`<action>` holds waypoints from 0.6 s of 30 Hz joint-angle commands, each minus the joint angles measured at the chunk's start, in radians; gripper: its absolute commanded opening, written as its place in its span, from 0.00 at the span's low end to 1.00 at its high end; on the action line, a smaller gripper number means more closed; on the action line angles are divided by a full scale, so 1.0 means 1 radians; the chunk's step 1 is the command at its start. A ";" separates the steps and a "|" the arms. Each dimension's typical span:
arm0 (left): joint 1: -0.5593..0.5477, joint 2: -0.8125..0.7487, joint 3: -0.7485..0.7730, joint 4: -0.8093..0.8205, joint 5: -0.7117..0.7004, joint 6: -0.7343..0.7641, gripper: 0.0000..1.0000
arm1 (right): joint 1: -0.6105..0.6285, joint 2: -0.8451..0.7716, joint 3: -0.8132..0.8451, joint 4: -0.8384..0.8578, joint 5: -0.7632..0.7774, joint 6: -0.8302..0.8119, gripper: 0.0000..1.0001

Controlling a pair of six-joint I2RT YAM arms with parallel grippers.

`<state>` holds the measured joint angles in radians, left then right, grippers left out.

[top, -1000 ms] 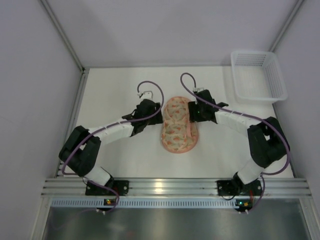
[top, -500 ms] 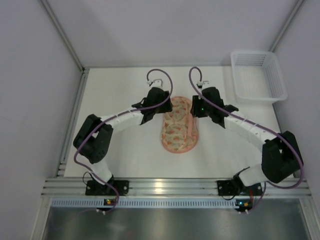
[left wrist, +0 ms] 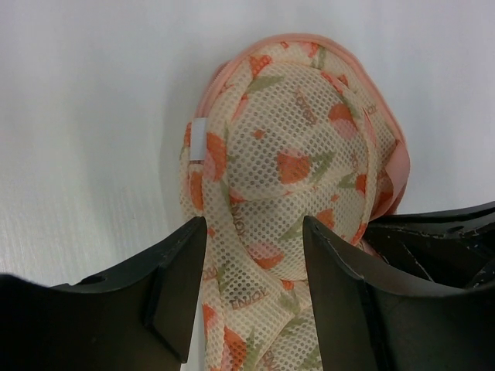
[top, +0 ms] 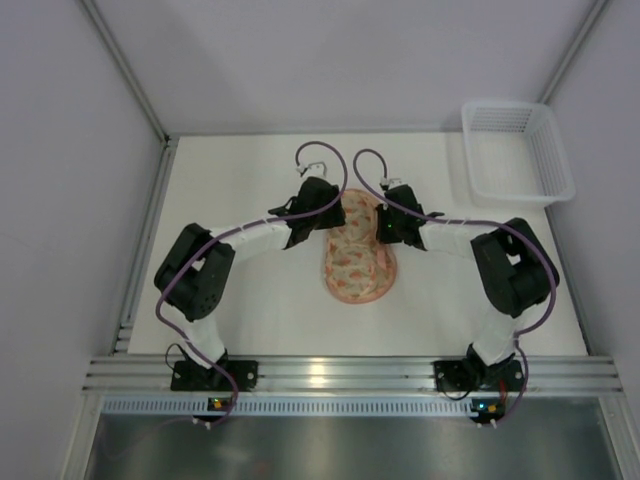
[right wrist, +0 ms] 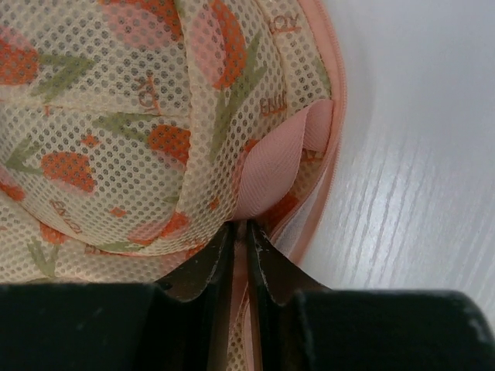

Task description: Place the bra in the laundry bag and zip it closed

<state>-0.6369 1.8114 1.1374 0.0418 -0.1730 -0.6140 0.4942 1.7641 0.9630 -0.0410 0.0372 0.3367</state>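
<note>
At the middle of the desk (top: 250,300), flowered laundry bag (top: 360,265), left tool (left wrist: 253,224) spread open astride its far end, right tool (right wrist: 240,226) clenched on its pink strap (right wrist: 278,166).

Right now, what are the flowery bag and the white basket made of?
The laundry bag looks like soft mesh cloth: tiny holes all over, matte and creased. Its pink strap looks like smooth woven ribbon. The basket seems to be hard white plastic, with a stiff grid of holes.
</note>
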 commanded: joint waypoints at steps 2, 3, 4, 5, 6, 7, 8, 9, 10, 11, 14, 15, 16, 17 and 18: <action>0.000 -0.047 -0.004 0.046 -0.019 0.002 0.59 | -0.005 0.060 0.029 0.058 -0.002 0.007 0.13; -0.001 -0.060 -0.017 0.046 -0.032 -0.004 0.58 | -0.005 0.061 0.037 0.062 -0.008 0.002 0.13; 0.000 -0.085 -0.049 0.046 -0.039 -0.009 0.58 | -0.005 0.066 0.045 0.067 -0.013 -0.001 0.13; -0.001 -0.102 -0.068 0.046 -0.045 -0.009 0.59 | -0.005 0.073 0.063 0.075 -0.013 -0.007 0.13; -0.001 -0.119 -0.085 0.047 -0.046 -0.009 0.58 | -0.003 0.080 0.072 0.084 -0.019 -0.021 0.13; -0.001 -0.156 -0.115 0.047 -0.043 -0.003 0.58 | -0.005 0.089 0.086 0.096 -0.025 -0.028 0.13; -0.001 -0.173 -0.129 0.047 -0.045 0.002 0.59 | -0.003 0.112 0.124 0.096 -0.029 -0.036 0.13; -0.007 -0.191 -0.142 0.049 -0.046 0.025 0.59 | -0.005 0.124 0.143 0.101 -0.067 -0.053 0.13; -0.012 -0.216 -0.162 0.053 -0.048 0.042 0.59 | -0.005 0.153 0.163 0.118 -0.088 -0.059 0.13; -0.015 -0.224 -0.166 0.058 -0.043 0.063 0.59 | -0.005 0.169 0.196 0.131 -0.112 -0.071 0.13; -0.021 -0.222 -0.168 0.062 -0.062 0.100 0.58 | -0.005 0.219 0.258 0.188 -0.225 -0.128 0.15; -0.021 -0.215 -0.169 0.069 -0.071 0.118 0.58 | -0.005 0.228 0.279 0.190 -0.247 -0.187 0.16; -0.021 -0.207 -0.168 0.073 -0.086 0.125 0.58 | -0.005 0.251 0.307 0.173 -0.264 -0.215 0.17; -0.023 -0.204 -0.166 0.078 -0.129 0.135 0.57 | -0.003 0.262 0.365 0.129 -0.285 -0.241 0.17; -0.021 -0.198 -0.168 0.093 -0.150 0.164 0.57 | -0.003 0.271 0.388 0.118 -0.293 -0.283 0.17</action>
<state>-0.6567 1.6211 0.9775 0.0666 -0.2409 -0.5205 0.4942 2.0106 1.2461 0.0574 -0.1574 0.1883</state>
